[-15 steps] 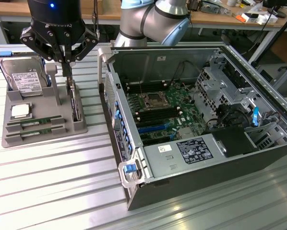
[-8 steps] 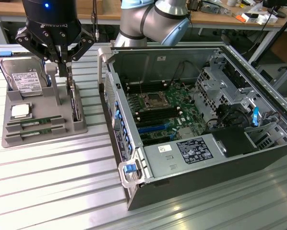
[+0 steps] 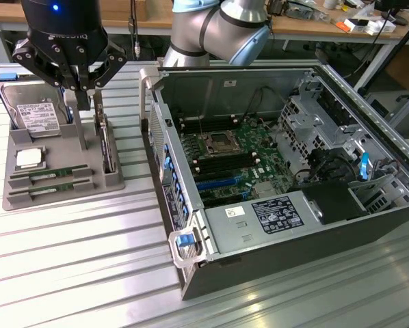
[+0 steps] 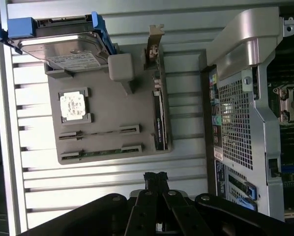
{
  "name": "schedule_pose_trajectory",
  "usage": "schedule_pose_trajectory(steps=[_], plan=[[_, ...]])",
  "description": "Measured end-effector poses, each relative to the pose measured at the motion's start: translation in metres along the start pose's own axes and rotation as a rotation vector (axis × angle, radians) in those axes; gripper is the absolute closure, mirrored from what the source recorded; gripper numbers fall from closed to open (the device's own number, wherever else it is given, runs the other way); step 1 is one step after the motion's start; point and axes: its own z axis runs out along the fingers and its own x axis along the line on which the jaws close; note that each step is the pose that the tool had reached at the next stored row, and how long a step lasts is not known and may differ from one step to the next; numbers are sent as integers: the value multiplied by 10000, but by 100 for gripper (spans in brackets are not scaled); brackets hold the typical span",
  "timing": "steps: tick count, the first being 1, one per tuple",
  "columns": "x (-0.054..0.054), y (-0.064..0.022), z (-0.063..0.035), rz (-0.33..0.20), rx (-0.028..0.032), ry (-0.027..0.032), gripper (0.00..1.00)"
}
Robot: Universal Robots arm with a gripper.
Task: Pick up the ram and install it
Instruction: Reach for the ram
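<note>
Two ram sticks in grey tray

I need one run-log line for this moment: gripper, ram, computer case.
gripper: shut, empty, hovers at tray | ram: lying in tray slot, untouched | computer case: open | pick: not yet done

The tray holding the ram stands to the exterior view's left of the case.
</note>
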Motion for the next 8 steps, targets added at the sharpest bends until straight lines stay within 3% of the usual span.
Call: schedule_pose_trajectory(steps=[8], plan=[[62, -5, 2, -1, -1, 0, 89]])
